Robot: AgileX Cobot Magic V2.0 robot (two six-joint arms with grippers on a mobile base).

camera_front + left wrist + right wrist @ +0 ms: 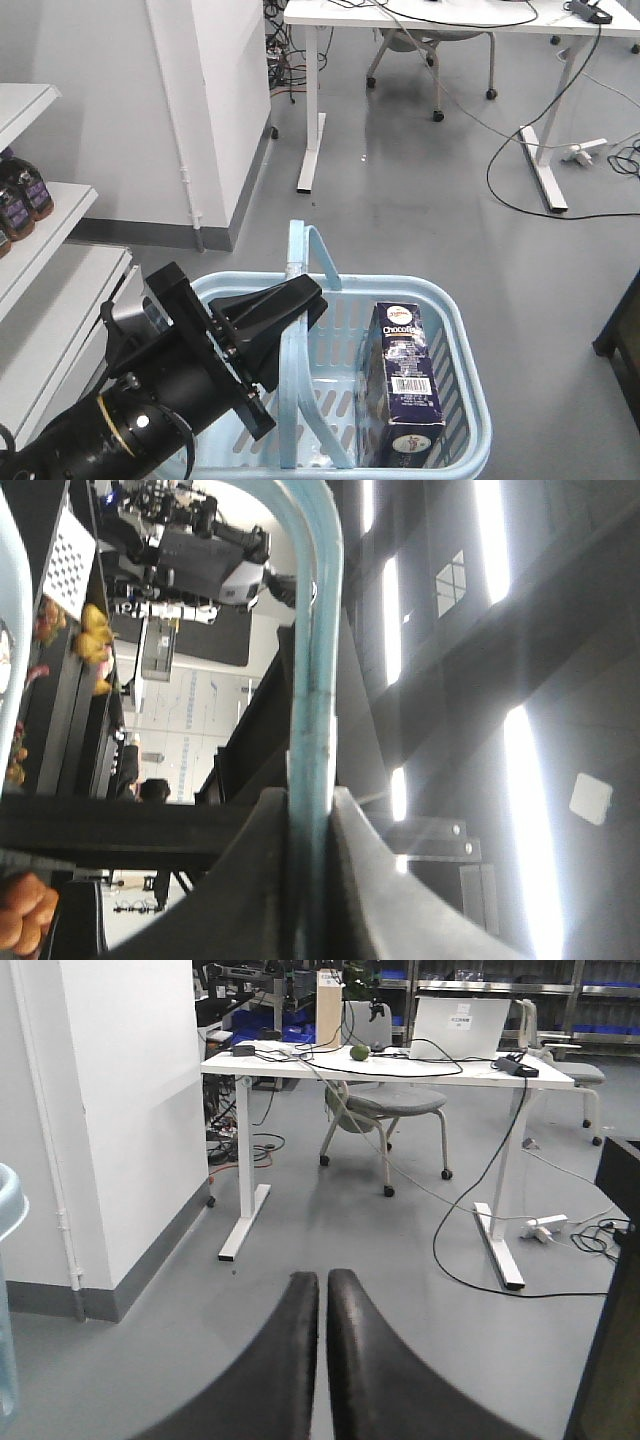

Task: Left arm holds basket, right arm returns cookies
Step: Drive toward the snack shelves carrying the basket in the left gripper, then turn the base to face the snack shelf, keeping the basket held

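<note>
Left hand (300,303): clamped narrow on the hoop handle (318,245) of the basket (420,285); the wrist view shows the handle pinched between both fingers (262,880).
Right hand (322,1300): fingers nearly touching, holding nothing, facing open floor.
Cookies (405,375): inside the basket, along its right wall, beside the handle.
Long axis: runs from the far rim toward the near rim. The logo end is farthest and the barcode face is up. It seems propped on a long edge.
Risk, basket: the grip is on a thin hoop only, so a push may swing or tip the basket.
Risk, reach: the shut hand must open first, and the wall and handle crowd the box, so a finger may snag either.
</note>
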